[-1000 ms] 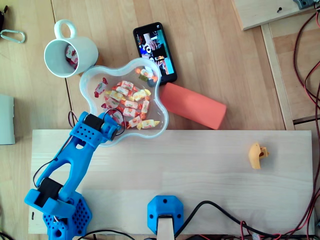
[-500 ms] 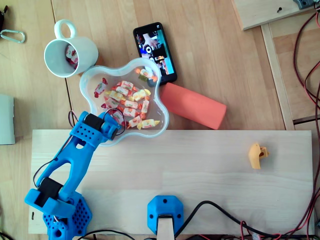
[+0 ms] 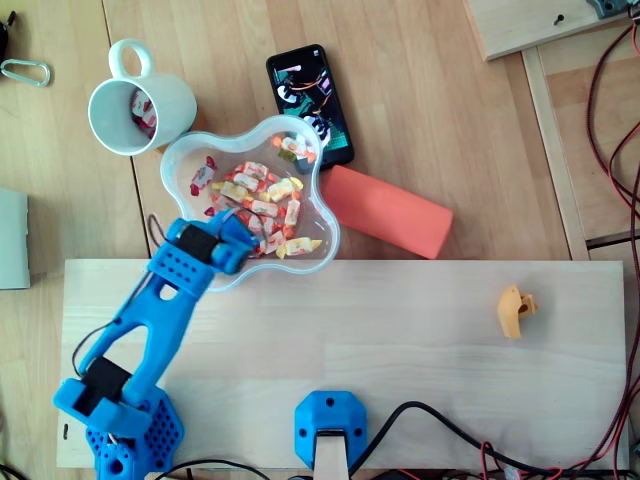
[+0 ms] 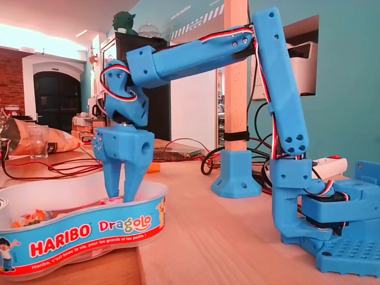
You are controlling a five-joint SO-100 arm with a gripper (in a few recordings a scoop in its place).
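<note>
While the arm reaches up from its base at the lower left of the overhead view, the gripper (image 3: pixel 232 232) hangs over the lower-left lobe of the candy tub (image 3: pixel 330 232), fingers pointing straight down into it.

Relation: the wrapped sweets (image 3: pixel 262 205) lie directly under the fingertips and spread from there up and to the right across the tub floor. Those nearest the tips lie flat, most with their long axis roughly left to right in the overhead view, a few skewed. The heap thins toward the upper-left lobe.

Gripper: in the fixed view the gripper (image 4: pixel 122 197) is sunk below the rim of the tub (image 4: pixel 89 233), tips down at the level of the sweets. The jaws stand narrow, with only a slim slit between the two fingers, closing almost to nothing at the tips. A pinkish wrapper shows just at the tips, touching or nearly so. The tub wall hides the contact, so it cannot be told whether a sweet is pinched between them.

Surroundings: a white mug (image 3: pixel 175 100) lies up and left of the tub, just beside its rim, with one sweet inside. An orange cylinder (image 3: pixel 385 212) lies on its side against the tub's right flank. The arm is mounted on a pale wooden board (image 3: pixel 400 340), and a small yellow piece (image 3: pixel 515 310) sits on it well apart to the right.
</note>
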